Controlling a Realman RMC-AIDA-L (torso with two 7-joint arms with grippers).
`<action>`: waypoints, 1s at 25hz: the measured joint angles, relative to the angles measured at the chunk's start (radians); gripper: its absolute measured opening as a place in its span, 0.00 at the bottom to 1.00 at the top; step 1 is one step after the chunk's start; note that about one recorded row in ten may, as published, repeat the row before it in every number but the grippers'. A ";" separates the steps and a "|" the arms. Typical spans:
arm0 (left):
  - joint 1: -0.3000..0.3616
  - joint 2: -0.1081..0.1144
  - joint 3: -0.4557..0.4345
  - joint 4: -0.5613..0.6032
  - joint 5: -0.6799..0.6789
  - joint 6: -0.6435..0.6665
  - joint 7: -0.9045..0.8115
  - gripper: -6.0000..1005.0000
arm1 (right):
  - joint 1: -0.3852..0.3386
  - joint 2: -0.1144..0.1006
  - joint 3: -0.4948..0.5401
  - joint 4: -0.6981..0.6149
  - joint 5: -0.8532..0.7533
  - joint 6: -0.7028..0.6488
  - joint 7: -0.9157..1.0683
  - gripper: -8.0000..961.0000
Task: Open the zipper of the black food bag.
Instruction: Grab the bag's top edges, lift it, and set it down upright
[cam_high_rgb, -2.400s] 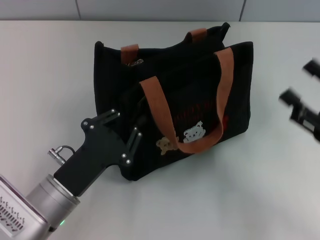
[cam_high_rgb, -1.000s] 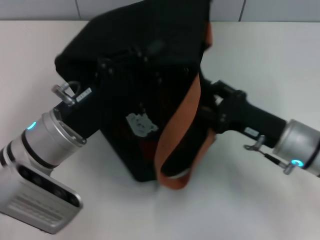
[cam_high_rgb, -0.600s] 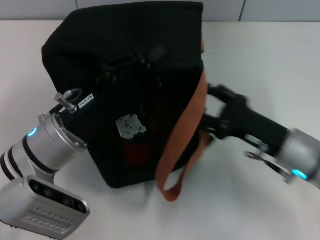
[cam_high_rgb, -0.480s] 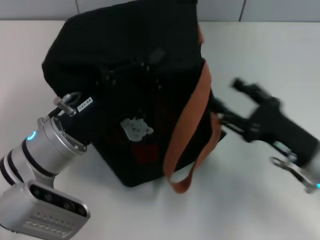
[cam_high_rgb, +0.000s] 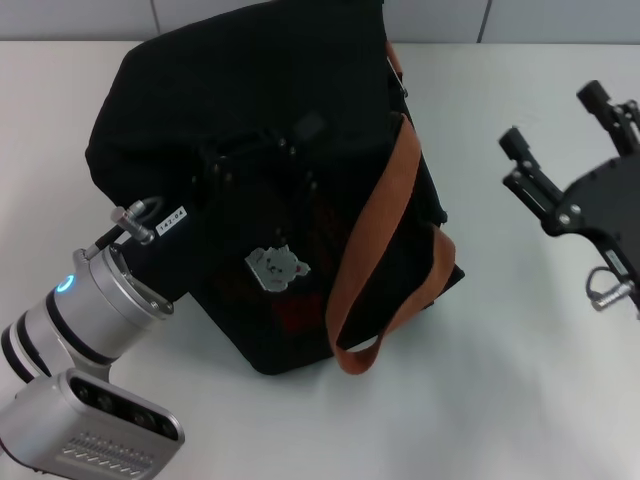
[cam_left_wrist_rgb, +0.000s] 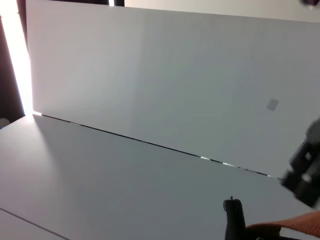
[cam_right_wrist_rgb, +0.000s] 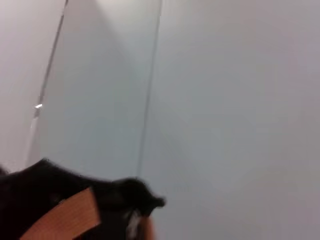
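Observation:
The black food bag (cam_high_rgb: 250, 90) is tipped up with its bear-picture front facing the head camera, and one brown strap handle (cam_high_rgb: 375, 250) hangs down that front. My left gripper (cam_high_rgb: 262, 150) reaches up from the lower left and lies against the bag's front, shut on the fabric; black on black hides the exact hold. My right gripper (cam_high_rgb: 555, 118) hovers open to the right of the bag, well apart from it. The zipper is hidden on the side turned away. A black corner of the bag (cam_right_wrist_rgb: 45, 185) and its strap (cam_right_wrist_rgb: 65, 217) also show in the right wrist view.
The white table (cam_high_rgb: 500, 380) stretches around the bag, with a tiled wall at the back. In the left wrist view the table (cam_left_wrist_rgb: 100, 175) meets a wall, and the right gripper (cam_left_wrist_rgb: 305, 170) appears at the right edge.
My right gripper has drawn back from the bag's right side to the far right and now stands open. The bag, held by the left arm, has been tipped up.

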 joint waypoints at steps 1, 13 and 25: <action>0.000 0.000 0.000 0.000 0.000 0.001 0.004 0.11 | 0.008 -0.001 -0.010 -0.001 -0.010 0.019 0.019 0.86; 0.003 0.000 0.000 -0.026 0.002 -0.015 0.060 0.11 | 0.063 -0.001 -0.089 -0.018 -0.167 0.226 0.122 0.86; 0.002 0.000 -0.006 -0.035 0.001 -0.022 0.062 0.11 | 0.057 0.005 -0.064 0.018 -0.215 0.210 0.085 0.86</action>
